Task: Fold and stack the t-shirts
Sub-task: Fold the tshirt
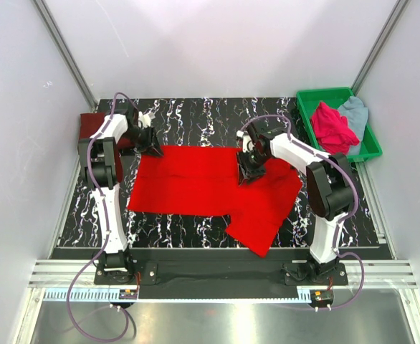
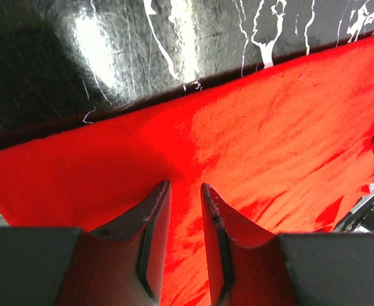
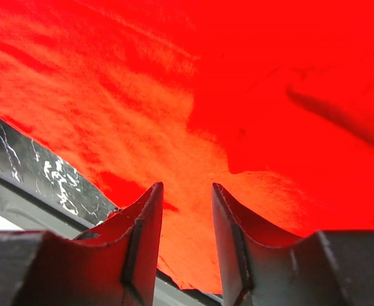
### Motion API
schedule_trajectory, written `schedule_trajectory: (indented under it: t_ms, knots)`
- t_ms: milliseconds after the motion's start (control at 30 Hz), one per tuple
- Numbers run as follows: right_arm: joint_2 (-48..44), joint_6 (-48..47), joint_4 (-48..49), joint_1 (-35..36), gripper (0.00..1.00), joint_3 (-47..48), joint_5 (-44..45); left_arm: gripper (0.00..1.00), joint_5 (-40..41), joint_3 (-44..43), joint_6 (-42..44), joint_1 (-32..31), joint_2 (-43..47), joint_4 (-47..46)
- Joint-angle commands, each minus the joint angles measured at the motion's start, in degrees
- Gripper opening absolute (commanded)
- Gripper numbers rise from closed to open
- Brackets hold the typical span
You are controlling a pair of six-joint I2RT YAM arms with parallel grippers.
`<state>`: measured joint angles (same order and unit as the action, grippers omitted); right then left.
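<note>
The bright red t-shirt [image 1: 210, 183] lies spread on the black marbled table, one part hanging toward the front edge at the right. My left gripper [image 1: 153, 147] is low over its far left corner. In the left wrist view the jaws [image 2: 186, 185] stand slightly apart with red cloth [image 2: 270, 140] under them. My right gripper [image 1: 247, 168] is over the shirt's far right part, jaws open [image 3: 186, 185] above the cloth [image 3: 142, 95]. The dark maroon shirt [image 1: 94, 125] lies folded at the far left. The magenta-pink [image 1: 332, 127] and pale grey-blue [image 1: 355, 111] shirts lie in the tray.
A green plastic tray [image 1: 314, 97] stands at the far right corner of the table [image 1: 196, 115]. White walls and metal rails enclose the table. The arm bases sit at the near edge.
</note>
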<state>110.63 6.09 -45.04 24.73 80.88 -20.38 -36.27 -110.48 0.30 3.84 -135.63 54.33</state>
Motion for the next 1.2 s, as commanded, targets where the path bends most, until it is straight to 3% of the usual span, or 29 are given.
schedule_trajectory:
  t_ms: [0, 400, 800, 933, 1167]
  knots:
    - [-4.1, 0.42, 0.04, -0.38, 0.44, 4.19, 2.88, 0.32, -0.73, -2.2, -0.03, -0.32, 0.11, -0.98]
    - [-1.38, -4.76, 3.2, -11.63, 0.45, 5.96, 8.16, 0.32, -0.37, -0.53, 2.08, -0.41, 3.0, -0.36]
    - [-1.04, -9.51, 6.1, -18.13, 0.45, -1.26, 7.38, 0.32, -3.11, -0.27, 4.19, -3.57, 3.8, 0.96]
    - [3.35, -8.81, 5.84, -21.2, 0.45, 2.25, 6.67, 0.32, -1.79, 2.1, 4.27, -5.33, 3.71, 1.05]
    - [16.79, -10.13, 3.73, -26.47, 0.45, 17.63, 7.64, 0.32, 1.64, -2.81, 3.66, -5.68, -0.77, 1.22]
